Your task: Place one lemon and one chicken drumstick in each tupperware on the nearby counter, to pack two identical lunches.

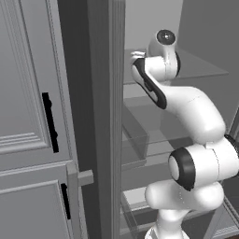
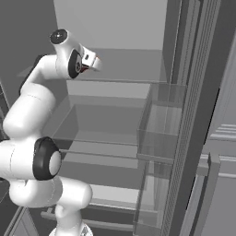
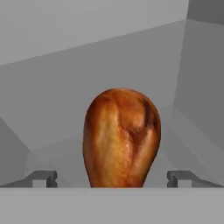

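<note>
A brown roasted chicken drumstick (image 3: 121, 138) lies on a grey fridge shelf, its thick end away from the hand camera. My gripper (image 3: 111, 178) is open, with one fingertip (image 3: 43, 178) on each side of the drumstick and well apart from it. In the base views the white arm reaches up into the open fridge, and the hand (image 2: 92, 61) sits at the upper shelf. The lemon, the tupperware and the counter are out of view.
Grey fridge shelves (image 2: 106, 120) are stacked below the hand. Clear door bins (image 2: 161, 124) hang to the right. A tall grey fridge wall (image 1: 105, 116) and cabinet doors with black handles (image 1: 50, 122) stand on the left.
</note>
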Robot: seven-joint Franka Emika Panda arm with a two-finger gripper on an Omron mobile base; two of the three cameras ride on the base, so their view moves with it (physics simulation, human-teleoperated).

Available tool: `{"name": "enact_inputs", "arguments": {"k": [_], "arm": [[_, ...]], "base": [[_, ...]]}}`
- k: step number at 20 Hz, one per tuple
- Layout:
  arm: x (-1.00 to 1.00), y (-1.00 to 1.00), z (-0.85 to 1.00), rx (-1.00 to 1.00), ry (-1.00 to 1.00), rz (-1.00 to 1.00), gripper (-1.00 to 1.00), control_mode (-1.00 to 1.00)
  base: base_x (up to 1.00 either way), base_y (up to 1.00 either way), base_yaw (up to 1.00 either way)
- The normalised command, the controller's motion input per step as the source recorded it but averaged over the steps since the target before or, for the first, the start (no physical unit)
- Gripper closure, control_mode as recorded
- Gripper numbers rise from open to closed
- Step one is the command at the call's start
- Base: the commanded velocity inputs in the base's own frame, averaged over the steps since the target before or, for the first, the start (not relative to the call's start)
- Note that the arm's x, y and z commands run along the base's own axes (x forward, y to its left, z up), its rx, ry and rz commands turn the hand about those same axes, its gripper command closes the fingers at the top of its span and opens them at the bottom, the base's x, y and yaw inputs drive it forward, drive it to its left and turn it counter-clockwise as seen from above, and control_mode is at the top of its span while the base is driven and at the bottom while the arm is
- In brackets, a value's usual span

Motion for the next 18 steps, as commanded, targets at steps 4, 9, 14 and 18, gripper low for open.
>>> {"name": "enact_inputs", "arguments": {"k": [4, 9, 14, 18], "arm": [[0.46, 0.00, -0.18, 0.00, 0.00, -0.03, -1.00, -1.00], [0.08, 0.00, -0.37, 0.00, 0.00, -0.08, 1.00, -1.00], [-0.43, 0.00, -0.21, -0.01, -0.06, -0.10, 1.00, -1.00], [-1.00, 0.00, 0.01, 0.00, -0.02, -0.06, 1.00, -1.00]], "base": [[0.00, 0.00, 0.00], [0.00, 0.00, 0.00], [0.00, 0.00, 0.00], [0.00, 0.00, 0.00]]}}
